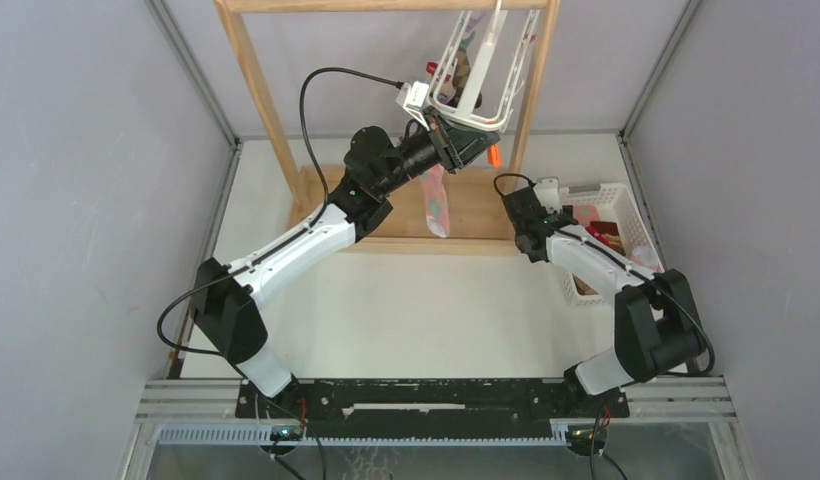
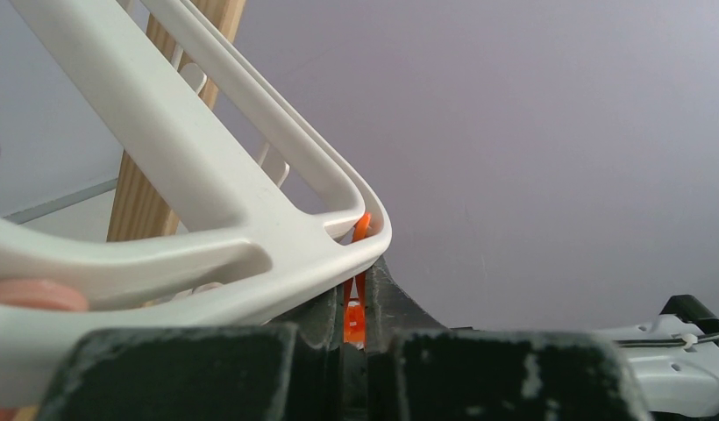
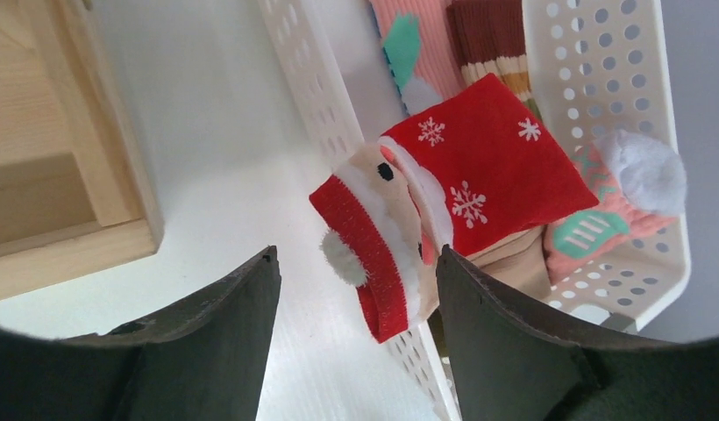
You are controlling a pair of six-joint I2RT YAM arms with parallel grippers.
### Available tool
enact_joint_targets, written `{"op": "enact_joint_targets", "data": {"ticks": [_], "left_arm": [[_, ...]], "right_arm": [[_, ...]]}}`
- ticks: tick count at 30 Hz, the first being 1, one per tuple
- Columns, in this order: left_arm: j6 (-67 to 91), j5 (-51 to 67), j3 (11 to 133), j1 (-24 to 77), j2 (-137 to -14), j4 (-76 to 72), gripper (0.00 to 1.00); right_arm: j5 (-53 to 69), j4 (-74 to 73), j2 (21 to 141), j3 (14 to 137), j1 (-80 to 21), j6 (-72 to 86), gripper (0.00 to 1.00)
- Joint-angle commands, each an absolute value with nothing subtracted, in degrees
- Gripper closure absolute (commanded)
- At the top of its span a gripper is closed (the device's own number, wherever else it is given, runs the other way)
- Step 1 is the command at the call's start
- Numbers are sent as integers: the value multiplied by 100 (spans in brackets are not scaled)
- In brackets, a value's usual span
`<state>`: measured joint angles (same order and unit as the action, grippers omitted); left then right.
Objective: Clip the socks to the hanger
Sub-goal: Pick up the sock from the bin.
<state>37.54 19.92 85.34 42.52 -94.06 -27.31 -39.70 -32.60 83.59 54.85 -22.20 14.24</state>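
Clamped shut, the left gripper [image 1: 464,148] is seen in the top external view at the upper centre of the frame. It is pressed against the lower edge of the white plastic rectangular hanger [image 1: 483,62], which is hung tilted from the tall wooden rack [image 1: 254,80]. An orange plastic clip [image 1: 494,155] is seen just right of the fingers, and a pink sock with teal dots [image 1: 437,205] is seen hanging below them. The right gripper [image 1: 526,228] is held right of centre, beside the white plastic basket [image 1: 626,215].

In the left wrist view, the orange plastic clip [image 2: 353,320] is pinched between the two dark fingers at the bottom centre. It is located directly under the rounded corner of the hanger [image 2: 207,254].

In the right wrist view, the jaws of the right gripper [image 3: 356,263] are held wide apart and nothing is gripped. A red fabric sock with white snowflakes [image 3: 496,167] is draped over the near wall of the basket [image 3: 601,79]. Its cuff is seen in the frame between the fingertips. A pink-and-teal sock [image 3: 417,44] and a brown striped sock [image 3: 483,39] are piled behind it at the top of the frame.
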Motion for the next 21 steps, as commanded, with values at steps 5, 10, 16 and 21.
{"op": "enact_joint_targets", "data": {"ticks": [5, 10, 16, 21], "left_arm": [[3718, 1838, 8666, 4210, -9180, -2893, 100], [3750, 1855, 8683, 4206, -9197, -2892, 100], [3753, 1864, 8676, 4202, -9190, -2892, 100], [3752, 1855, 8675, 4207, -9186, -2894, 100]], "right_arm": [[-4777, -3651, 8675, 5821, -2399, 1328, 27], [-5029, -3803, 8826, 5885, -2335, 1424, 33], [-5157, -3806, 9041, 5884, -2253, 1526, 39], [-5128, -3730, 9187, 5880, -2158, 1554, 42]]}}
